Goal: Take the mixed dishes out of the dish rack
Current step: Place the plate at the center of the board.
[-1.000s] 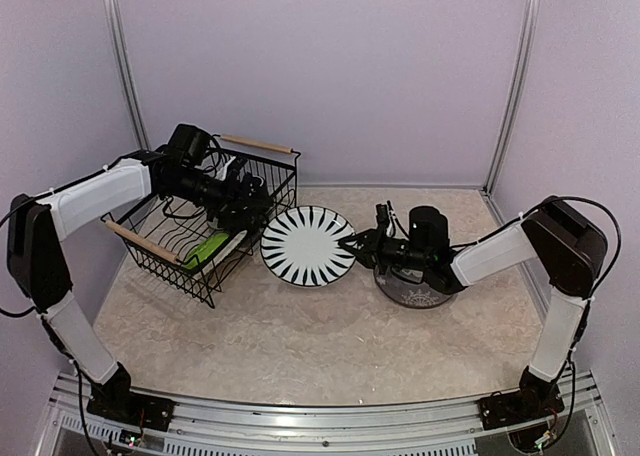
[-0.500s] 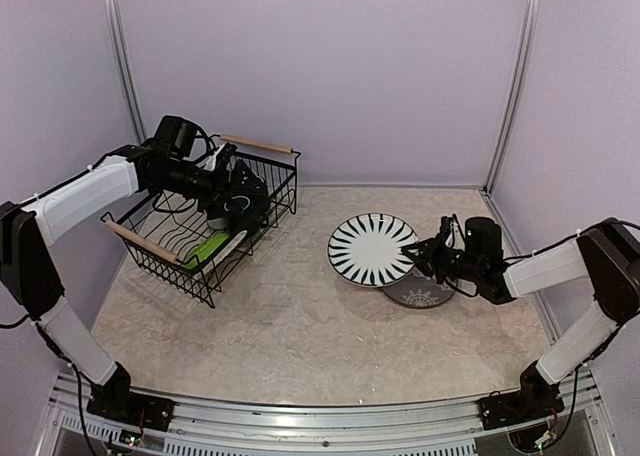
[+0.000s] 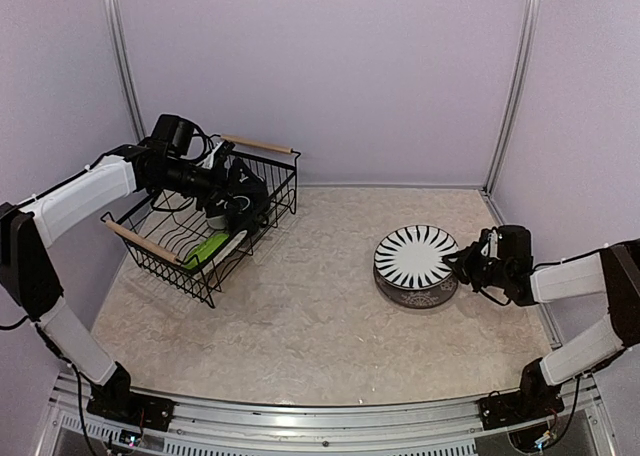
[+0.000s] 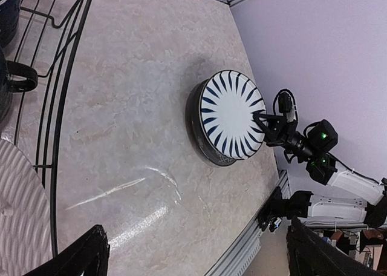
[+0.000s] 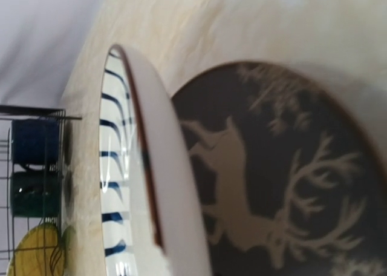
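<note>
**Striped plate pinched over the dark grey one, right side of the table**

Black-and-white striped plate (image 3: pixel 416 255) out of the rack, on the right side of the table (image 3: pixel 300 326), directly over the dark grey plate (image 3: pixel 412 294) lying flat there. Tilted, not level: in the right wrist view, a wedge of gap on the camera's side, narrowing toward the far rim. Contact at that far rim impossible to tell. Pale deer-and-branch pattern across the dark grey plate's face underneath.

Right gripper (image 3: pixel 463 266) at the striped plate's right rim, jaws drawn narrow and pinching that rim, arm stretched low over the table from the right.

Farther left, well apart from both plates, the dish rack (image 3: pixel 180 276) toward the back left of the table, with two wooden handles (image 3: pixel 258 143). Inside it, a green plate (image 3: pixel 207 248) leaning among the wires. In the right wrist view, dark blue mug (image 5: pixel 36 141) next to dark green mug (image 5: pixel 33 194), and a yellow plate (image 5: pixel 33 255) beside the green one.

Left gripper (image 4: pixel 196 224) above the rack's right end, fingers (image 4: pixel 84 255) spread wide, nothing between them.
</note>
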You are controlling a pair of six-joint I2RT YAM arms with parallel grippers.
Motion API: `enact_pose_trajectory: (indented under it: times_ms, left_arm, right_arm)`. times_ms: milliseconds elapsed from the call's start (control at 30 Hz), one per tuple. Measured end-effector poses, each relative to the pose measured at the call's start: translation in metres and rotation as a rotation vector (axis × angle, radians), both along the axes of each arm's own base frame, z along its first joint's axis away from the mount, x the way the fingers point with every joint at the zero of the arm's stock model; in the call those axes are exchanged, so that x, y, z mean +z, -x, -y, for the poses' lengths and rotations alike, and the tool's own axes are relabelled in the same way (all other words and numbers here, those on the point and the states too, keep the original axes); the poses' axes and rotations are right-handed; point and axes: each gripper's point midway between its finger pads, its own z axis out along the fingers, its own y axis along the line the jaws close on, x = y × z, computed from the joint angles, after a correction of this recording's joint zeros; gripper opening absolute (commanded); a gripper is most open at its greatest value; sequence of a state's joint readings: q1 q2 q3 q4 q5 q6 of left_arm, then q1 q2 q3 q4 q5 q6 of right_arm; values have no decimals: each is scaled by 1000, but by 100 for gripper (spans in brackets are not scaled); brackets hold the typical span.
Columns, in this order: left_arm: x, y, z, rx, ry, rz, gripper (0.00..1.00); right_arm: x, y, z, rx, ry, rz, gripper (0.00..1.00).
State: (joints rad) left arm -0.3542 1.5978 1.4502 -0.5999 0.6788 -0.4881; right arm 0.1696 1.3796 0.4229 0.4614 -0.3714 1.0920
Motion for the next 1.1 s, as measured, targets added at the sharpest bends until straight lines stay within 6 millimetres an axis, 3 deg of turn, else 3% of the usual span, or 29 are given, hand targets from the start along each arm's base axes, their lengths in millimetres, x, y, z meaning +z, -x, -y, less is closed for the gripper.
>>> enact_pose_trajectory:
  times_ms: [267,433,1100]
  left_arm:
    - [1,1,1,-7,8,-2,96]
    - [1,2,2,-12,12,-5,96]
    - [0,-5,-6,7,23,-16,96]
  right_arm:
    - [-22,-4,6,6,-18,-55,0]
    - [-22,-5,4,22,-20,-47,0]
    - [-37,5,10,64,111,-87,55]
